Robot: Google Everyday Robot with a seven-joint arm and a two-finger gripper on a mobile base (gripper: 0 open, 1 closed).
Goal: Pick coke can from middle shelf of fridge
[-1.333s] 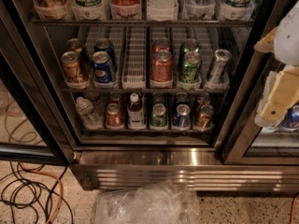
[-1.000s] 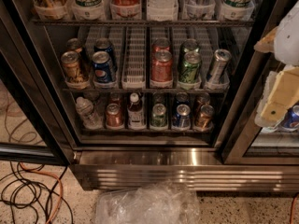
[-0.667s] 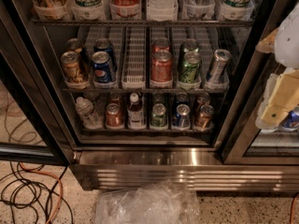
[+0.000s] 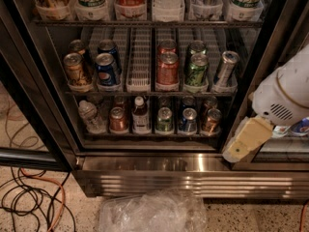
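**Obs: gripper parked low right, coke can not yet approached**

Fridge [image 4: 145, 174]: fills most of the frame. The door appears to be open, and the ribbed steel base runs across the lower middle.

Middle shelf [image 4: 145, 94]: wire rack across frame centre, divided into front-to-back lanes. One lane left of centre [image 4: 140, 57] holds nothing.

Floor: crumpled clear plastic [image 4: 152, 210] at bottom centre, loose cables [image 4: 34, 197] at lower left.

Arm: white housing [image 4: 285, 93] at right edge. The gripper [image 4: 245, 143] hangs below it at lower right, in front of the fridge's right frame post. It is lower than the middle shelf and well apart from the can. I cannot tell whether it is spread or pressed together, and nothing is seen in it.

Coke can [image 4: 167, 69]: upright at the front of the centre lane, with a second red can [image 4: 167, 47] directly behind. The green can [image 4: 197, 68] stands just beside it on the right. The blue Pepsi can [image 4: 106, 69] is left of it, across the empty lane.

Risks, as judged:
- Neighbouring lanes are tight, so a wide or off-centre approach could knock the green can or catch a lane divider.
- Coming up from low right, the gripper could strike the frame post or the shelf's front rail.
- Reaching too deep could take the rear red can, or shove the front one back into it.
- If the base rolls forward, the plastic or cables could foul it.
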